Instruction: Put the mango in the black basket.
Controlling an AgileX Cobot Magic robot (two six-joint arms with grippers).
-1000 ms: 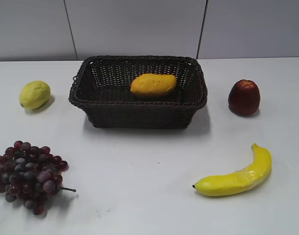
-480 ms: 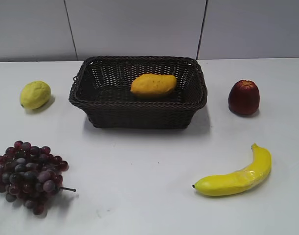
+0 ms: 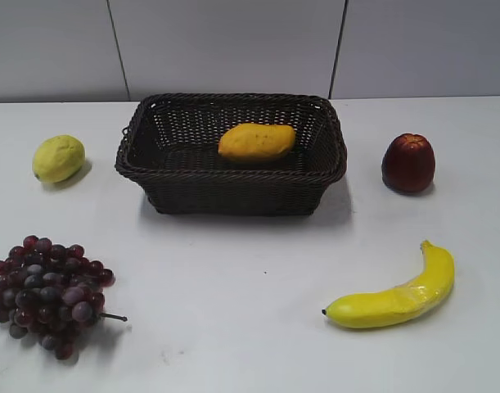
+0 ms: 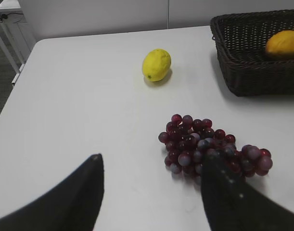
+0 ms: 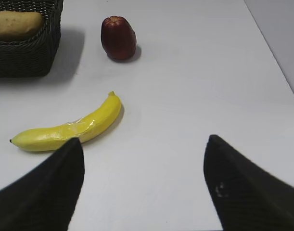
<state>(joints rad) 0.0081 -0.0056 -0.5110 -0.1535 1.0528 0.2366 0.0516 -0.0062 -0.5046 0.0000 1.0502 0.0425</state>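
Smooth matte oblong mango (image 3: 256,142) lies inside the black basket (image 3: 230,190), dark woven wicker with braided rim. Left gripper (image 4: 151,192) and right gripper (image 5: 143,185): jaws spread wide, empty, above white table (image 3: 233,286).

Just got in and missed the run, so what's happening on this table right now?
Nothing is being handled at the moment. The mango lies inside the black basket, so that job looks done. Both arms are pulled back: the left claw hangs open near the grapes, and the right claw hangs open near the banana. A lemon and a red apple sit beside the basket.
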